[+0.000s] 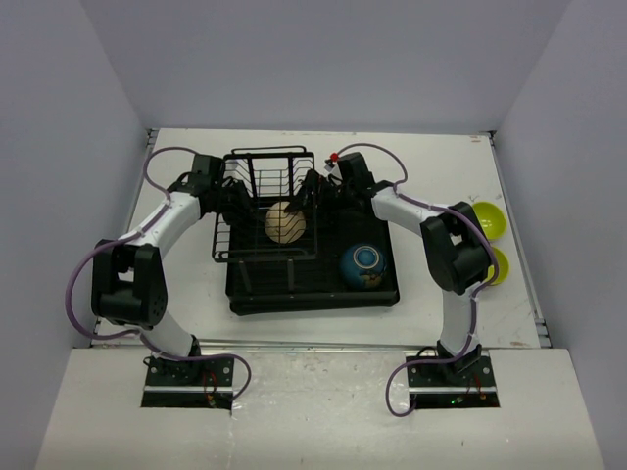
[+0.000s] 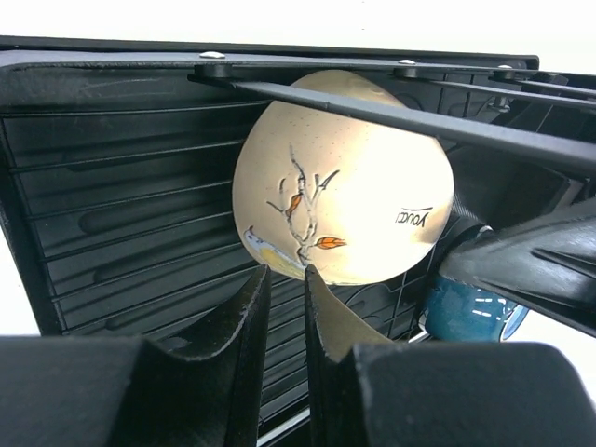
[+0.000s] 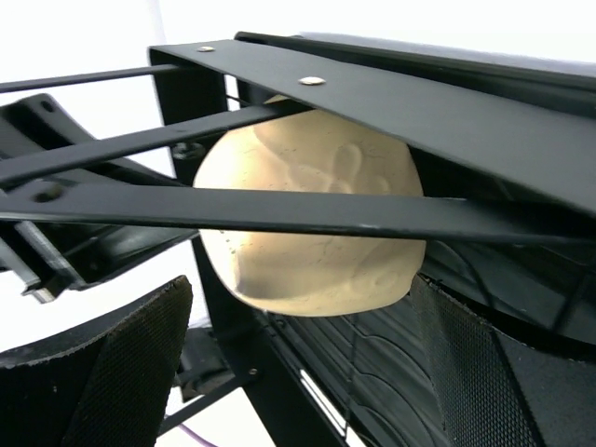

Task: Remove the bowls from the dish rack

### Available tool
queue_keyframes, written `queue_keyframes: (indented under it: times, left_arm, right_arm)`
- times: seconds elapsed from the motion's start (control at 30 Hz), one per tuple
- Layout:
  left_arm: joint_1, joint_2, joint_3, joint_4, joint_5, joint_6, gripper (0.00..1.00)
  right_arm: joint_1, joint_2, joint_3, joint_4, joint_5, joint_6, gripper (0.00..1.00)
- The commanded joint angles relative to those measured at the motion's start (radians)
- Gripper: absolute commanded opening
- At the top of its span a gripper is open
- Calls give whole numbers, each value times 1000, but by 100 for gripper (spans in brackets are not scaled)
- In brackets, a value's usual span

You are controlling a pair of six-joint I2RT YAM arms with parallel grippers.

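Note:
The black dish rack (image 1: 266, 163) and its tray (image 1: 313, 294) sit mid-table. A cream bowl (image 1: 284, 222) with a painted branch stands on edge inside the wire rack. It fills the left wrist view (image 2: 354, 200) and the right wrist view (image 3: 307, 261), behind the rack bars (image 3: 419, 102). A glossy blue bowl (image 1: 363, 264) lies on the tray. Two lime-green bowls (image 1: 487, 220) (image 1: 500, 264) sit on the table at right. My left gripper (image 1: 238, 201) (image 2: 286, 275) is shut and empty just left of the cream bowl. My right gripper (image 1: 310, 196) (image 3: 300, 307) is open, its fingers reaching into the rack, on the bowl's right.
The rack's wires and flat bars cross in front of the cream bowl. The blue bowl (image 2: 466, 312) shows past it in the left wrist view. White walls close in the table on three sides.

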Motion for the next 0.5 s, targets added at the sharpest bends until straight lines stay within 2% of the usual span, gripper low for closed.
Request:
queue_keyframes:
  times: [0.0,0.23,0.33,0.4,0.47]
  left_arm:
    - [-23,25,40,-32,25,35,22]
    - [-23,50,46,-39,28,48,22]
    - [-23,54,49,-41,28,49,22]
    - [-23,57,55,-42,28,54,22]
    - [-23,64,60,-45,28,55,22]
  right_arm:
    - [7,1,18,100,-30,43,99]
    - [6,-31,-55,283,-92,122,99]
    - [9,-11,-14,196,-54,101,99]
    - [10,-3,32,58,-3,41,99]
    - [10,0,31,42,13,26,99]
